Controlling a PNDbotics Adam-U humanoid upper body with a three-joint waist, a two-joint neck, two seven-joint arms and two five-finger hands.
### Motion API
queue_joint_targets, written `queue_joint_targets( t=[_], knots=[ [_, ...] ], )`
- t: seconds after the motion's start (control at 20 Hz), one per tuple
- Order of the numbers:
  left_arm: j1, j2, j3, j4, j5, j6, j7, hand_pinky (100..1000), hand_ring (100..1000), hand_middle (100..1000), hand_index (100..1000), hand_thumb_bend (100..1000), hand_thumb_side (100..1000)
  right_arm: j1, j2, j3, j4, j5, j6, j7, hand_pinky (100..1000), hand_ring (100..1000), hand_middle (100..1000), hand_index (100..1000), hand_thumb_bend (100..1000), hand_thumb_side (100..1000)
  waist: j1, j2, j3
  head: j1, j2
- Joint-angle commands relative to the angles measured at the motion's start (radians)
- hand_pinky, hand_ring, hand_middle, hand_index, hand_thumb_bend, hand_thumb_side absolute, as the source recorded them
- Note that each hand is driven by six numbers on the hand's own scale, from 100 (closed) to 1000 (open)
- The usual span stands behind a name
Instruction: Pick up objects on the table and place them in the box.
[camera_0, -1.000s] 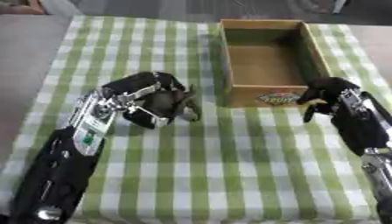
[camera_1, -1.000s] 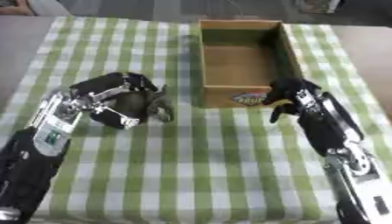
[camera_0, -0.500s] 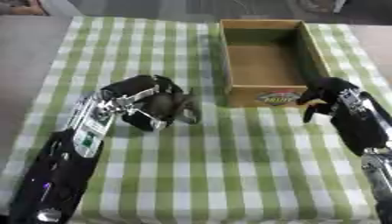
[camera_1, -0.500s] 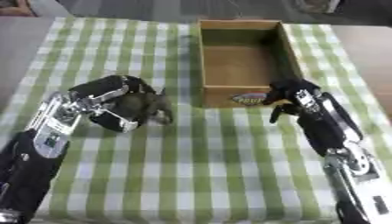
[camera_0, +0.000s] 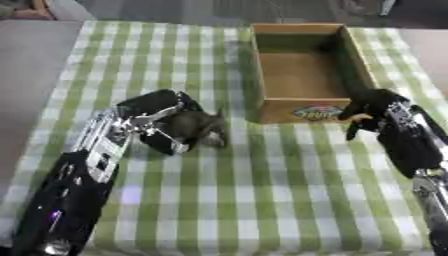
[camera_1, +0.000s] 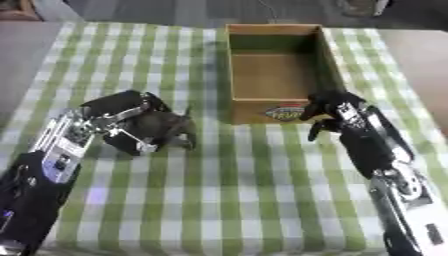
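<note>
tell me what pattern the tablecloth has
Green and white checks on the tablecloth, clearest in the left eye view.

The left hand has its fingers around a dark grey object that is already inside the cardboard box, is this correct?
Not quite. The left hand does curl its fingers around the dark grey object, but the object is over the checked cloth, left of the cardboard box, not inside it. The left eye view shows this.

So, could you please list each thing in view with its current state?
Box: upright on the table, open at the top, nothing visible inside.
Dark grey object: on the tablecloth left of the box, held by the left robot hand.
Left robot hand: fingers curled round the dark grey object.
Right robot hand: at the box's front right corner, fingers curled.
Checked tablecloth: spread flat.
</note>
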Motion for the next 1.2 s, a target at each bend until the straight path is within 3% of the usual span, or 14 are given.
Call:
queue_joint_targets(
  t=[0.05, 0.25, 0.45, 0.7, 1.2],
  knots=[
    [-0.011, 0.009, -0.004, 0.005, -0.011, 0.008, 0.024, 361, 349, 434, 620, 100, 216, -0.008, -0.02, -0.007, -0.009, 0.006, 0.001, -0.001, 384, 616, 556, 705, 100, 747, -0.001, -0.013, -0.002, -0.001, 0.006],
    [-0.018, 0.009, -0.003, 0.018, -0.009, 0.035, 0.078, 221, 210, 301, 480, 100, 244, -0.008, -0.019, -0.007, -0.009, 0.006, 0.0, 0.0, 384, 616, 556, 705, 100, 747, -0.002, -0.012, -0.003, 0.0, 0.006],
    [-0.027, 0.011, -0.001, 0.022, 0.017, 0.064, 0.146, 153, 113, 205, 373, 100, 245, -0.007, -0.019, -0.007, -0.01, 0.006, 0.0, -0.001, 384, 616, 556, 705, 100, 746, -0.004, -0.012, -0.006, 0.002, 0.006],
    [-0.042, 0.022, 0.008, 0.006, 0.072, 0.082, 0.19, 127, 100, 175, 344, 100, 247, -0.007, -0.019, -0.006, -0.01, 0.005, 0.0, 0.0, 383, 616, 556, 705, 100, 745, -0.005, -0.014, -0.008, 0.003, 0.006],
    [-0.109, 0.083, 0.026, -0.075, 0.2, 0.094, 0.169, 121, 100, 169, 337, 100, 258, -0.005, -0.019, -0.005, -0.009, 0.005, 0.001, 0.001, 383, 616, 555, 705, 100, 745, -0.004, -0.017, -0.013, 0.007, 0.006]
  ],
)
